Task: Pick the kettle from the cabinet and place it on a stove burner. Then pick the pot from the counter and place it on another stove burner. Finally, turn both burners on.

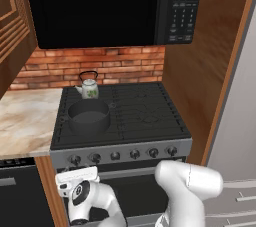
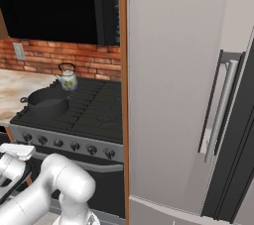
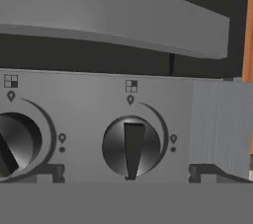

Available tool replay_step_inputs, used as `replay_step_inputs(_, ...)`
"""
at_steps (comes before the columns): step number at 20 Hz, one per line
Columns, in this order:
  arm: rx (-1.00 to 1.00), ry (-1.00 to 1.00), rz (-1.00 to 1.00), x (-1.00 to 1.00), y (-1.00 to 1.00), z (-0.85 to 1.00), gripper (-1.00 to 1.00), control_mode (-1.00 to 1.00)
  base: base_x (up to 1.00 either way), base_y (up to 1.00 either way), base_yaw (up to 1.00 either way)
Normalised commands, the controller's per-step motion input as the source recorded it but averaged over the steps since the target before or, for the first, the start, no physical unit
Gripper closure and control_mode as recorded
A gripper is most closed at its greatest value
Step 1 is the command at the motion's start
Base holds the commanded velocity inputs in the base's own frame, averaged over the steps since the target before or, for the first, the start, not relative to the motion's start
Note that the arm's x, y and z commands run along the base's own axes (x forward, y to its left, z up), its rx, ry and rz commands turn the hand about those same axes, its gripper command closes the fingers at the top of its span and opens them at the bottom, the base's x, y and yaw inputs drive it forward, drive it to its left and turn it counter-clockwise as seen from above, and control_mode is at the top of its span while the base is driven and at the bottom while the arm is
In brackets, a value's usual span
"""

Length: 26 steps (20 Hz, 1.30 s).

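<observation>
Stove knob (image 3: 131,146) centred just ahead of wide-open jaws, pointer vertical

The end effector (image 3: 127,178) is low, right in front of a stove knob (image 3: 131,146). Another knob (image 3: 15,143) sits beside it. Up behind them, the pot (image 1: 88,116) sits on the stove (image 1: 145,108), with the kettle (image 1: 89,86) behind it.

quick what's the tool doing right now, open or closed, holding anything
Tool: open, holding nothing, facing a stove knob.
</observation>
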Motion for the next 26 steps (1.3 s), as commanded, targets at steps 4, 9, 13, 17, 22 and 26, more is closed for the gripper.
replay_step_inputs(4, 0.01, 0.0, 0.0, 0.0, 0.03, 0.0, -1.0, -1.0, 0.0, 0.0, 0.0)
replay_step_inputs(9, 0.0, 0.0, 0.0, 0.03, 0.05, 0.0, -1.0, -1.0, 0.0, 0.0, 0.0)
replay_step_inputs(13, 0.01, 0.0, 0.0, 0.05, 0.03, 0.0, -1.0, -1.0, 0.0, 0.0, 0.0)
replay_step_inputs(17, 0.01, 0.0, 0.0, 0.08, 0.02, 0.0, -1.0, -1.0, 0.0, 0.0, 0.0)
replay_step_inputs(22, 0.03, 0.0, 0.0, 0.02, 0.0, 0.0, -1.0, -1.0, 0.0, 0.0, 0.0)
replay_step_inputs(26, 0.03, 0.0, 0.0, 0.02, 0.0, 0.0, -1.0, -1.0, 0.0, 0.0, 0.0)
